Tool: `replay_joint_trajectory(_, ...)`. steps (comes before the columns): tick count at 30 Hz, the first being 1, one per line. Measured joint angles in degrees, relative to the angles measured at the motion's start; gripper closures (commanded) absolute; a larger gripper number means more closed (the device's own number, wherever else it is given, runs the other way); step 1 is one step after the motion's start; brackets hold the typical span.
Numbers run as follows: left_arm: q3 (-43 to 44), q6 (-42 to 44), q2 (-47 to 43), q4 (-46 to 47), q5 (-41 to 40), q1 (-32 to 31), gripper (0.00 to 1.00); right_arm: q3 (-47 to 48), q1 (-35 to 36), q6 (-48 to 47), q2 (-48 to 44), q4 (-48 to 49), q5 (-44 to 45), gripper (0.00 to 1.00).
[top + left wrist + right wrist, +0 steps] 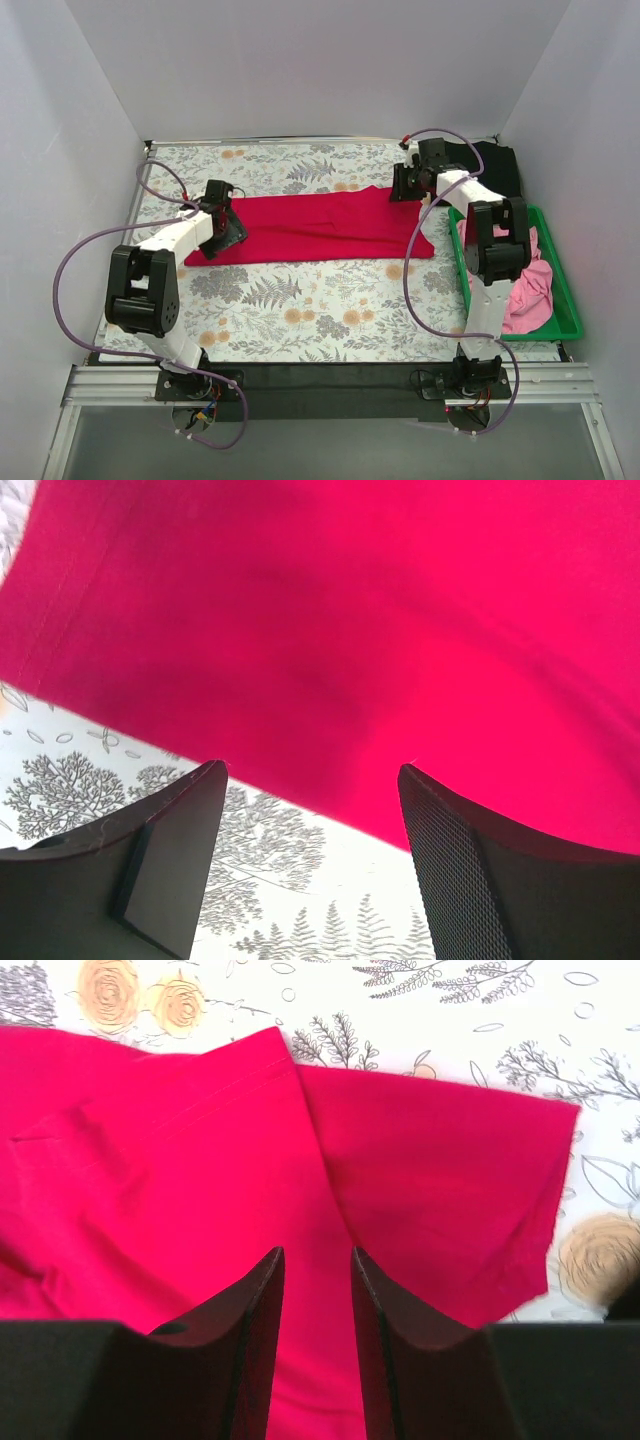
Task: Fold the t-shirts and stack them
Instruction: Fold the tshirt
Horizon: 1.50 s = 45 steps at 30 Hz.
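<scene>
Top external: crimson t-shirt (pixel 320 228) lies as long flat strip across tablecloth (pixel 300 300). Left wrist: my left gripper (pixel 312 772) spread wide, empty, over shirt edge. Right wrist: my right gripper (pixel 317 1252) narrowly parted above sleeve, nothing pinched.

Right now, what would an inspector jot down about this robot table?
Surface: floral tablecloth, flat, covering the table.
Job's things: red t-shirt laid out as a long band mid-table; black t-shirt at the far right corner; pink t-shirts heaped in the green bin.
Clutter: nothing seen.
Grippers: left gripper open over the red shirt's edge, holding nothing; right gripper narrowly open above its other end, by a sleeve.
Cables: purple cables looping beside each arm.
Surroundings: plain white walls on three sides.
</scene>
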Motion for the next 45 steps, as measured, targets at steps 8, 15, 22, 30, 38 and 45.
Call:
replay_joint_trajectory(8, -5.05, 0.87, 0.35, 1.49, 2.75, 0.37, 0.36, 2.97, 0.00, -1.62, 5.49, 0.11, -1.55, 0.66)
replay_joint_trajectory(15, -6.62, 1.57, 0.94, 1.90, 2.71, 0.39, 0.36, 3.19, 0.00, -2.58, 7.26, 0.24, -2.54, 0.76)
replay_joint_trajectory(22, -6.73, 2.23, 0.94, 1.97, 2.64, 0.37, 0.36, 3.43, -0.46, -2.73, 7.26, 0.17, -2.73, 0.97)
replay_joint_trajectory(30, -7.28, 2.95, 0.74, 2.62, 2.62, 0.31, 0.36, 4.26, -1.55, -3.91, 7.26, 0.20, -2.45, 0.99)
replay_joint_trajectory(38, -8.26, 4.02, 0.00, 3.43, 2.67, 0.26, 0.36, 5.07, -2.32, -3.96, 7.26, 0.17, -1.03, 0.99)
replay_joint_trajectory(45, -8.41, 4.15, -0.13, 3.50, 2.69, 0.26, 0.36, 5.38, -2.49, -3.76, 7.26, 0.26, 0.09, 0.95)
